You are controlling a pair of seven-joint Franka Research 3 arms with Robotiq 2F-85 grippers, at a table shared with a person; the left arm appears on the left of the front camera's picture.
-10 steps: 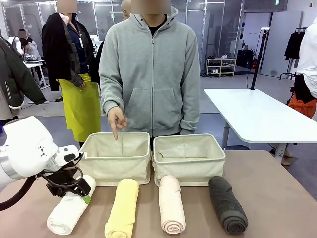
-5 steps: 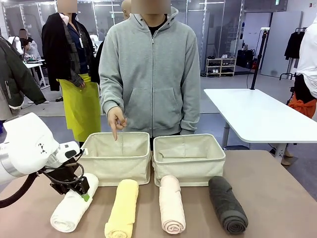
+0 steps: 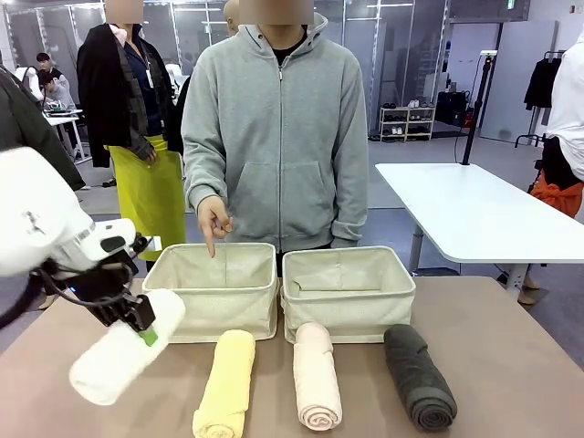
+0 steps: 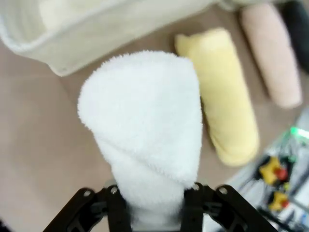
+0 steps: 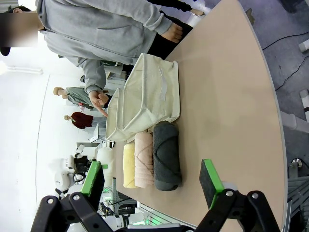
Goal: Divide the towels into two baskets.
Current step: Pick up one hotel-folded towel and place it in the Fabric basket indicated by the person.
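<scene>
My left gripper (image 3: 139,318) is shut on the middle of the white towel (image 3: 117,358) and holds it tilted above the table, left of the left basket (image 3: 214,312). In the left wrist view the white towel (image 4: 145,130) sticks out from between the fingers (image 4: 119,211). The yellow towel (image 3: 225,383), pink towel (image 3: 317,374) and dark grey towel (image 3: 418,376) lie side by side in front of the two baskets. The right basket (image 3: 347,315) stands beside the left one. My right gripper (image 5: 152,178) is open with nothing in it, well back from the dark grey towel (image 5: 166,154).
A person in a grey hoodie stands at the far side, one hand (image 3: 215,224) pointing a finger down into the left basket. Bare tabletop (image 3: 511,365) lies right of the dark grey towel. More people and a white table (image 3: 465,205) are behind.
My left gripper has shut on the white towel and lifted it off the table, moving up and slightly left. The pointing hand and the other towels have stayed put.
</scene>
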